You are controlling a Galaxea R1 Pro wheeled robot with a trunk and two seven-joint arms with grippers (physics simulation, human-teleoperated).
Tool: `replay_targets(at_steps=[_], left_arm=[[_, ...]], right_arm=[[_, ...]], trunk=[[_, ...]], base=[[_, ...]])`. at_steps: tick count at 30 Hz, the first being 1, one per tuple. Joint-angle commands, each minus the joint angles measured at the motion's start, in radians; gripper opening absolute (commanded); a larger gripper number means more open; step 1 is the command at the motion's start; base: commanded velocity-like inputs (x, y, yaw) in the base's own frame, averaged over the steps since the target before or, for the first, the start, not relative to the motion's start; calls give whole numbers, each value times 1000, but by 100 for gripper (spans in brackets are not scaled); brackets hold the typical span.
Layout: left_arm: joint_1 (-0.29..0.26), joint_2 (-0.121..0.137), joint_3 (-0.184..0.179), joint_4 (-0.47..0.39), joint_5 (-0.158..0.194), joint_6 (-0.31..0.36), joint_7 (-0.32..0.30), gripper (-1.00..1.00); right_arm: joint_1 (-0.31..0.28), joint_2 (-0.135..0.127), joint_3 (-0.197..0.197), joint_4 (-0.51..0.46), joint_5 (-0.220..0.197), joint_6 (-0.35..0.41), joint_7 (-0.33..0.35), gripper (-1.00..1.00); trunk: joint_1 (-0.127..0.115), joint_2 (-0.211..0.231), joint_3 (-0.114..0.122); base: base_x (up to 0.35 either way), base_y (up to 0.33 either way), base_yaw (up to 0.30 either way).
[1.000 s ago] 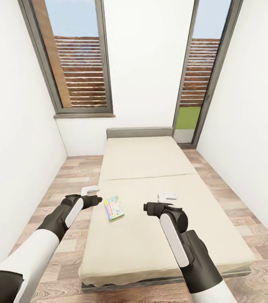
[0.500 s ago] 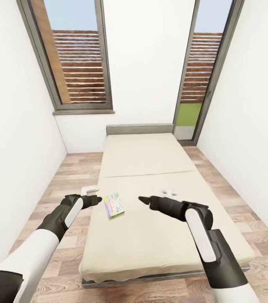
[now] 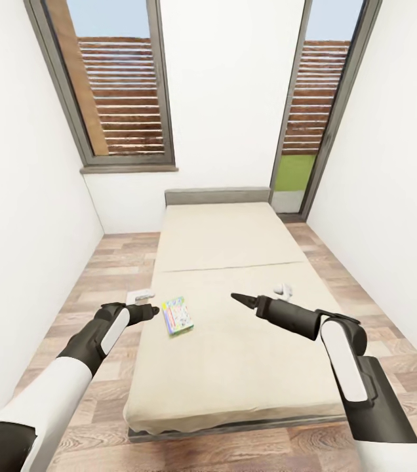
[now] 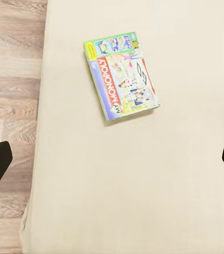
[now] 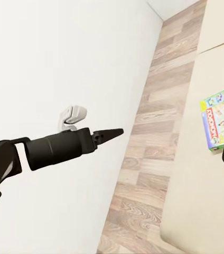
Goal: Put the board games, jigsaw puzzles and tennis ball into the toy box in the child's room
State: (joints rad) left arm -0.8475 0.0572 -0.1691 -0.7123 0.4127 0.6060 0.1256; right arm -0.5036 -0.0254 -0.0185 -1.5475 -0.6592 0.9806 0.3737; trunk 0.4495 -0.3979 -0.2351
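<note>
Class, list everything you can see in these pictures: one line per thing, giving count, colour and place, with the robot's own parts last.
Board game: one, green-bordered with a red logo, flat on the bed near its left edge.
Bed: one, cream mattress in two sections with a grey headboard, centre of the room.
Windows: two, grey-framed with a brown slatted fence outside, in the far wall.
Floor: wood planks, either side of the bed.
Walls: white, on three sides.
Left gripper: one, black, at the bed's left edge beside the game; jaws wide apart in the left wrist view.
Right gripper: one, black, over the mattress, pointing towards the game; whether its jaws are open is unclear.
</note>
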Motion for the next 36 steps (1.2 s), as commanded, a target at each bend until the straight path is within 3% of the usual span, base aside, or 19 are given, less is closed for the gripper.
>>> replay_targets(at_steps=[1, 19, 36], left_arm=[[-1, 1, -6, -1, 11, 3, 9, 100], [-1, 4, -2, -1, 13, 5, 8, 100], [-1, -1, -10, -8, 15, 5, 9, 100]], right_arm=[[-1, 0, -2, 0, 7, 5, 11, 100], [-1, 15, 3, 0, 15, -11, 14, 100], [-1, 13, 2, 2, 0, 4, 27, 100]], trunk=[[1, -2, -4], [1, -2, -34], [1, -2, -62]], base=[[0, 0, 0], [0, 0, 0], [0, 0, 0]])
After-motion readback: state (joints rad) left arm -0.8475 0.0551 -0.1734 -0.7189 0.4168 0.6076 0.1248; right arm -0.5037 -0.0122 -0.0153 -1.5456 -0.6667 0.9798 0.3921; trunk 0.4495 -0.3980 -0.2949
